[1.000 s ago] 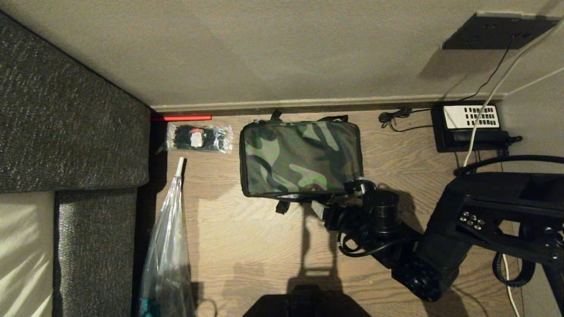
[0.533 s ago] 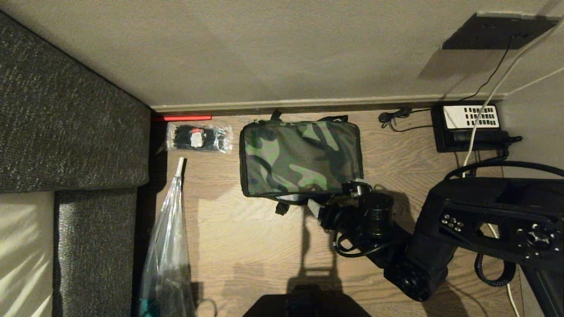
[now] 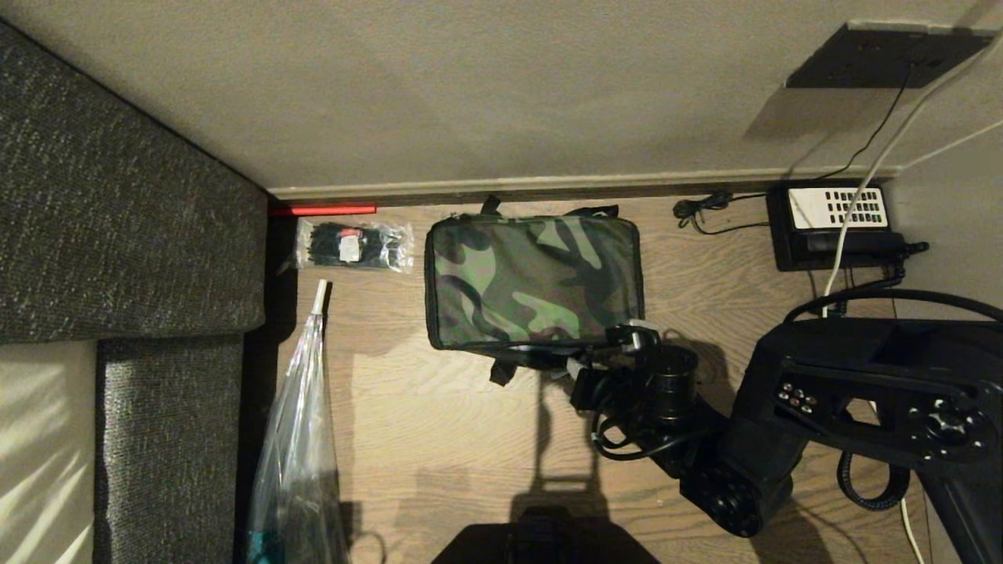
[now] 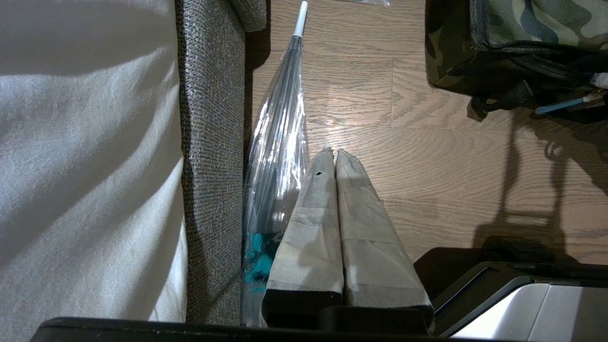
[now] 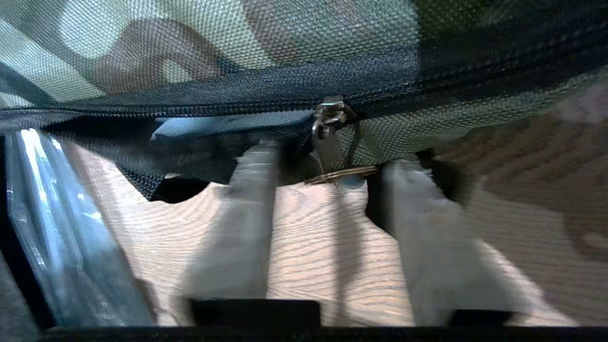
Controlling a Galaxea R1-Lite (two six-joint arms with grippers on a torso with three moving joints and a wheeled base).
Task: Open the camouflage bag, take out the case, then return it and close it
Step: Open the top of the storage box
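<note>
The camouflage bag lies flat on the wood floor by the wall, its lid partly unzipped. My right gripper is at the bag's near right corner. In the right wrist view its taped fingers stand apart, so the right gripper is open, with the metal zipper pull and its key ring hanging between the tips. The case is hidden. My left gripper is parked high over the floor, its fingers pressed together on nothing. A corner of the bag shows beyond it.
A grey sofa fills the left side, with a clear plastic umbrella lying beside it. A packet of black ties lies left of the bag. A black telephone and cables sit at the back right by the wall.
My right arm has sunk a little at the bag's near edge. The bag itself has stayed where it was.
</note>
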